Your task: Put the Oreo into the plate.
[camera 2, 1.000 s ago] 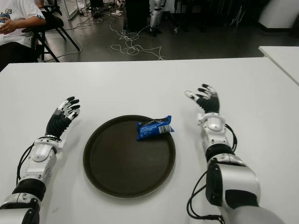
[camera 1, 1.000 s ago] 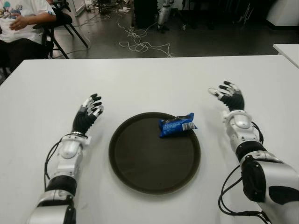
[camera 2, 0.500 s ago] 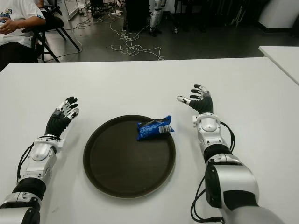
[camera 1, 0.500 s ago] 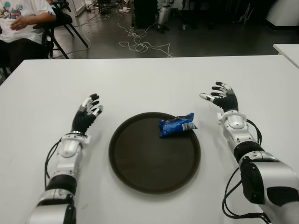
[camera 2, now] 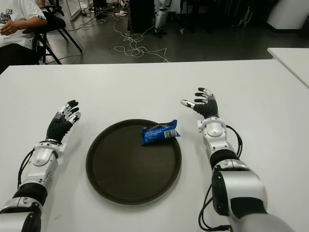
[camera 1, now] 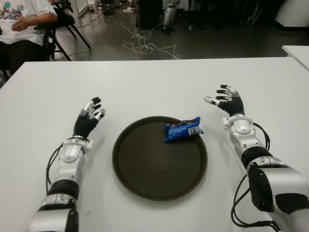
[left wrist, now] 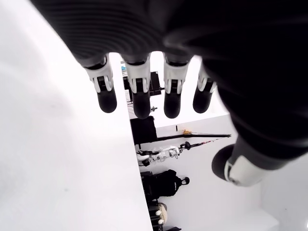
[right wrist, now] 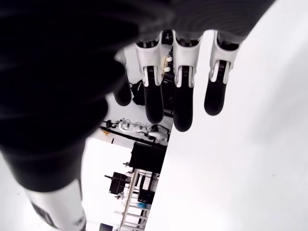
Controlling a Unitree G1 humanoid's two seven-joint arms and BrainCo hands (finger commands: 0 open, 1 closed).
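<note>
A blue Oreo packet (camera 1: 183, 129) lies inside the dark round plate (camera 1: 149, 169), against its far right rim. My right hand (camera 1: 225, 99) is to the right of the plate, a little beyond the packet, fingers spread and holding nothing; its wrist view shows outstretched fingers (right wrist: 180, 91) over the white table. My left hand (camera 1: 90, 115) is to the left of the plate, open with its fingers (left wrist: 137, 94) extended and nothing in them.
The white table (camera 1: 154, 82) extends on all sides of the plate. A second white table edge (camera 1: 297, 50) shows at the far right. A seated person (camera 1: 21, 21) is beyond the far left corner, with cables on the floor behind.
My right hand has drifted left and slightly nearer, closer to the plate's right side. The left hand, plate and packet have stayed where they were.
</note>
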